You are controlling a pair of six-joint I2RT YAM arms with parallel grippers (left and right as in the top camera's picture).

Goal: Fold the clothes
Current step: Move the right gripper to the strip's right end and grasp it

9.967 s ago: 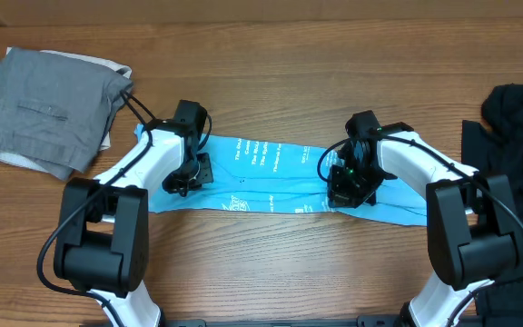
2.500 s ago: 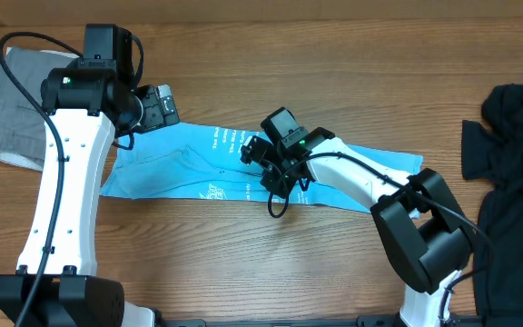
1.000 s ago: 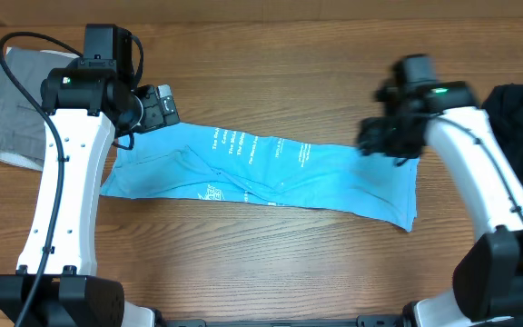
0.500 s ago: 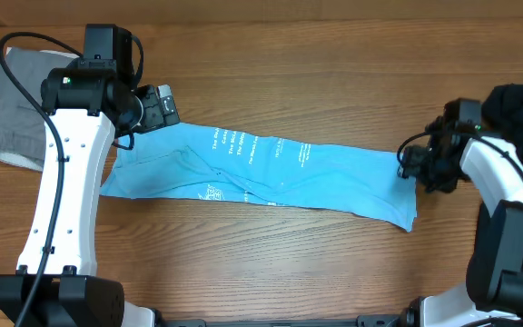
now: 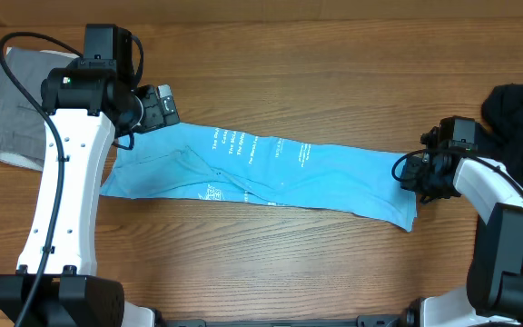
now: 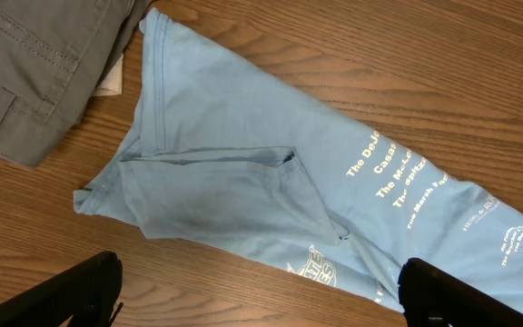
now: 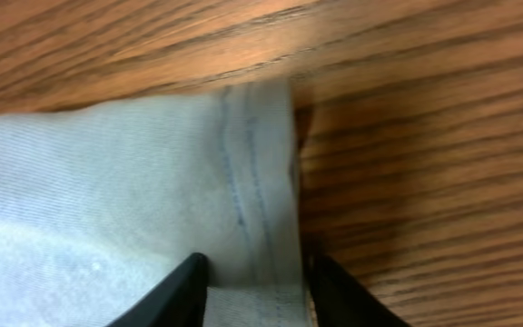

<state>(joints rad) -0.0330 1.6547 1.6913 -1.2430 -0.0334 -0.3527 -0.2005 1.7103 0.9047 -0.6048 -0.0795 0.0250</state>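
Observation:
The clothes (image 5: 271, 168), a light blue T-shirt folded into a long strip with small white text on top, lie across the middle of the table. My left gripper (image 5: 160, 107) hangs above the strip's left end, open wide and empty. In the left wrist view the shirt (image 6: 243, 182) lies beyond its spread fingertips (image 6: 89, 283). My right gripper (image 5: 413, 173) is down at the strip's right end. In the right wrist view its fingertips (image 7: 184, 292) straddle the stitched hem of the shirt (image 7: 107, 182), partly apart, with flat cloth between them.
A folded grey garment (image 5: 7, 109) lies at the back left, touching the shirt's corner in the left wrist view (image 6: 25, 64). A pile of black clothing (image 5: 516, 118) sits at the right edge, just behind my right arm.
My right gripper has moved from the middle of the shirt to the strip's right hem, and its jaws have opened partway around it. The left arm has risen from the shirt and opened its gripper.

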